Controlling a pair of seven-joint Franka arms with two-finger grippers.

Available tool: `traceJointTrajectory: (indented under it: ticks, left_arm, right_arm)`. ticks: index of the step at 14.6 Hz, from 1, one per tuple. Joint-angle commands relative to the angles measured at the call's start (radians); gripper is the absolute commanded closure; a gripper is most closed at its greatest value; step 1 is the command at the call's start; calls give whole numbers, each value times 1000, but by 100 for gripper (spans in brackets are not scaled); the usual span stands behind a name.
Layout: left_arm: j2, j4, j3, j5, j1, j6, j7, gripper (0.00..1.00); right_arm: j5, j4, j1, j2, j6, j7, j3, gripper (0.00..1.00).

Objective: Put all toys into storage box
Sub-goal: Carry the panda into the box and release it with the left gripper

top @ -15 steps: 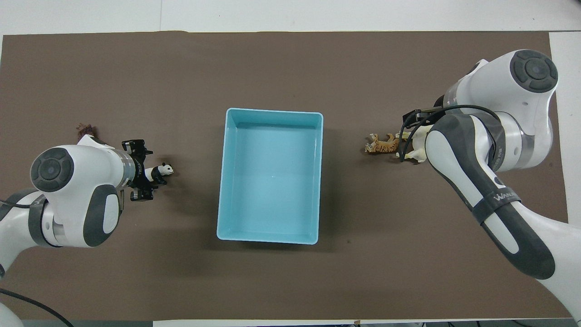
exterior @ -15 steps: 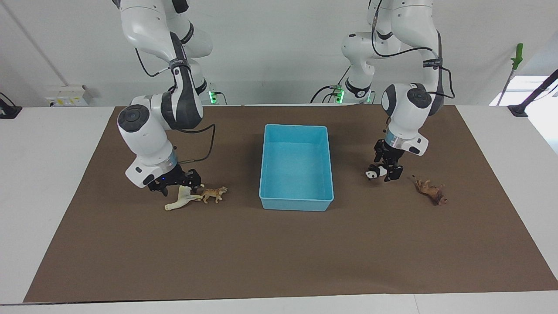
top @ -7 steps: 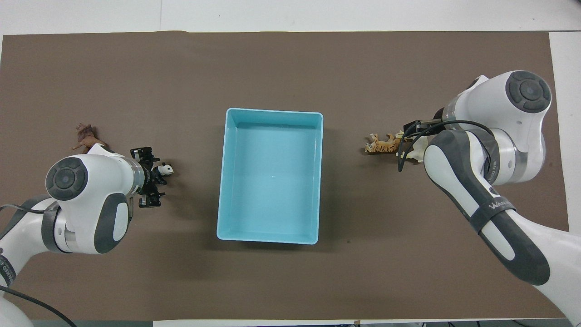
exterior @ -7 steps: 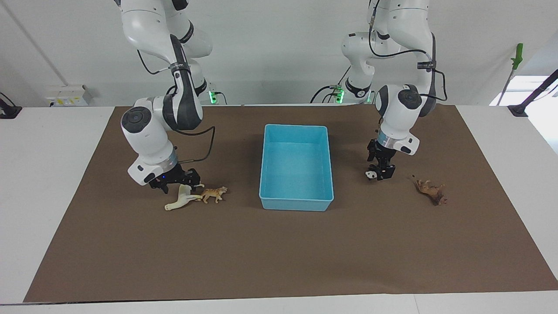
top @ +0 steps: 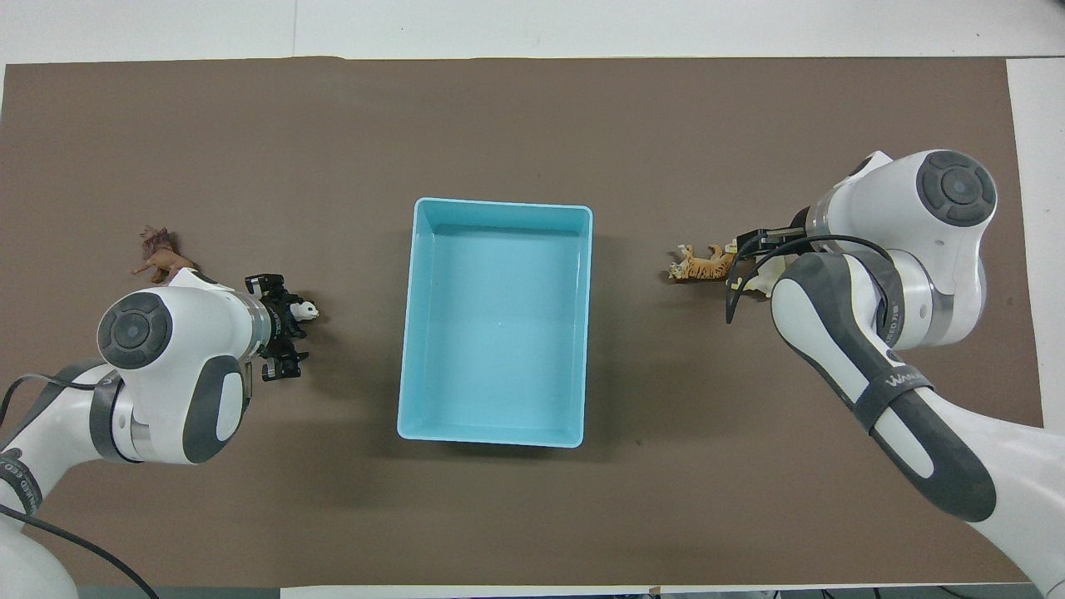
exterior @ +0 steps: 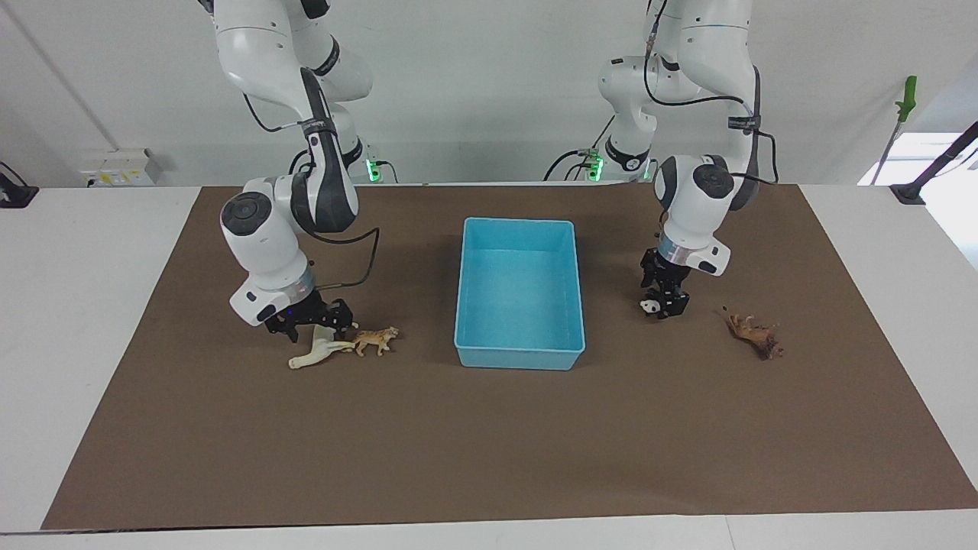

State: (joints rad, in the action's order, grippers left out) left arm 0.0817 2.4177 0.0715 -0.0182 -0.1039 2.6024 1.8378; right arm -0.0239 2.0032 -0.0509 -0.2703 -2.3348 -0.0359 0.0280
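The light blue storage box (exterior: 518, 360) (top: 499, 204) stands empty mid-mat. My left gripper (exterior: 663, 304) (top: 279, 320) is closing on the black-and-white panda (exterior: 650, 306) (top: 304, 311), low over the mat beside the box toward the left arm's end. The brown lion (exterior: 756, 336) (top: 162, 258) lies on its side further toward that end. My right gripper (exterior: 313, 327) is down at the cream horse (exterior: 315, 353) (top: 761, 279), which lies on the mat. The orange tiger (exterior: 376, 340) (top: 699, 264) lies between the horse and the box.
A brown mat (exterior: 489, 443) covers the white table. A green-handled tool (exterior: 905, 99) and a black stand (exterior: 936, 168) are off the mat at the left arm's end. A white socket box (exterior: 122, 166) sits by the wall at the right arm's end.
My left gripper turned and drew slightly toward the robots, uncovering the lion from above. The right arm came down slightly while its gripper stayed at the horse. The other toys did not move.
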Motion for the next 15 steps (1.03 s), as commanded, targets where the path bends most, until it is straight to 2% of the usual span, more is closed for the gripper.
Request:
traceJointTrajectory:
  ticks: [1, 3, 5, 8, 11, 13, 15]
  left_arm:
    - [3, -5, -12, 14, -3, -2, 11, 70]
    - [-2, -55, -12, 15, 1, -65, 6, 73]
    - [-5, -156, -12, 15, -8, -193, 3, 73]
    - [-3, -351, 1, 15, -51, -396, 12, 73]
    - [-11, -511, 10, 3, -186, -511, 46, 73]
    - [-10, -522, 24, 3, -281, -480, 102, 73]
    - [-20, -467, 24, 3, -393, -401, 116, 72]
  right_arm:
    - [-11, 37, 10, 0, -67, -24, 9, 0]
    - [-11, 52, 10, -16, -116, -24, 9, 0]
    - [-11, 63, 10, -17, -117, -30, 9, 3]
    - [-11, 72, 13, -12, -113, -33, 7, 35]
    - [-11, 74, 22, -7, -106, -33, 7, 63]
    - [-11, 78, 25, -3, -106, -33, 7, 82]
    - [-11, 78, 34, 11, -100, -30, 7, 99]
